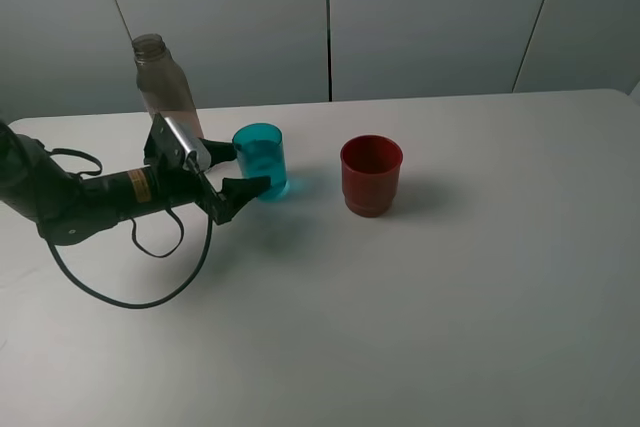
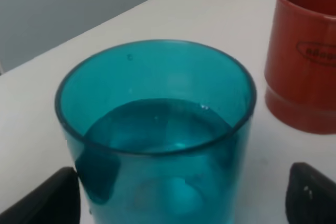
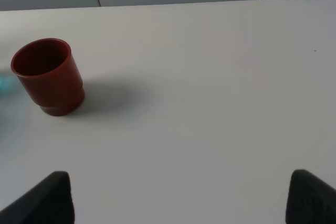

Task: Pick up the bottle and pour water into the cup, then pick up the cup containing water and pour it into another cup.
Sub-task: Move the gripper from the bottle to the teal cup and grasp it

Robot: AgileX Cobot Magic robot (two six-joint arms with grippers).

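The cup (image 2: 157, 129) fills the left wrist view, part full of water, between the left jaws, which are spread wide and grip nothing. From high up, the bottle (image 1: 165, 82) stands upright behind the left arm (image 1: 90, 197). The red cup (image 1: 371, 175) waits apart on the surface (image 1: 450, 327). In the right wrist view the right jaws are wide and empty. The first pour looks done. Next: close on the cup and lift it level.

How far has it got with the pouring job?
Done: the teal cup already holds water, and the bottle stands upright behind it. In hand: the left fingers are open, one on either side of the teal cup, not yet closed on it. Left: grip the cup, lift it and pour it into the red cup.
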